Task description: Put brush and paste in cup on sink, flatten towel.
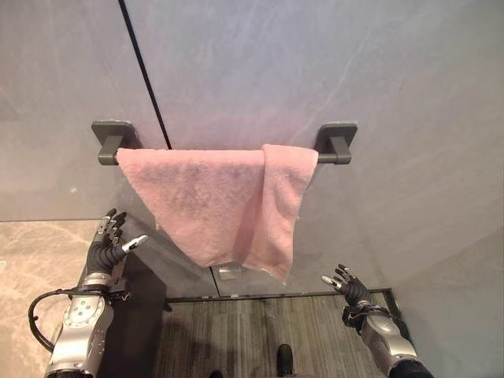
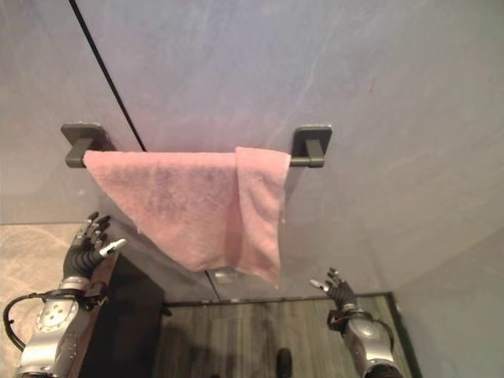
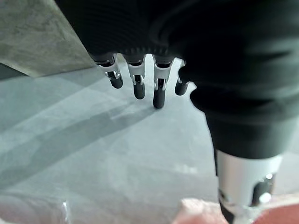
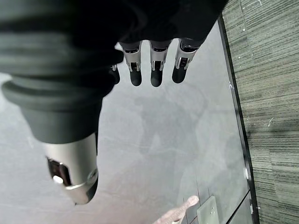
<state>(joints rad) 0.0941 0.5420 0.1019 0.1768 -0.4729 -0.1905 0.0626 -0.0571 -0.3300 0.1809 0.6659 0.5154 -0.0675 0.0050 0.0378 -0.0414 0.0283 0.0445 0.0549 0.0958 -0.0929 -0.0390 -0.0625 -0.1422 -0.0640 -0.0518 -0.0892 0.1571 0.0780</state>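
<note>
While a pink towel (image 1: 216, 201) hangs over a dark grey towel bar (image 1: 336, 151) fixed to a grey wall (image 1: 354, 71), both robot hands wait below the bar, holding nothing. The towel is not flat: toward the bar's right end one part is folded over the rest, and its lower edge hangs slanted to a point below the bar. The left hand (image 1: 109, 242) is raised below the bar's left end, fingers spread and relaxed, clear of the cloth. The right hand (image 1: 347, 285) sits lower, below the bar's right end, fingers likewise loose and apart. Judging from this, the flattening step is yet to be done, and the pictures cannot confirm the brush, paste and cup step.
</note>
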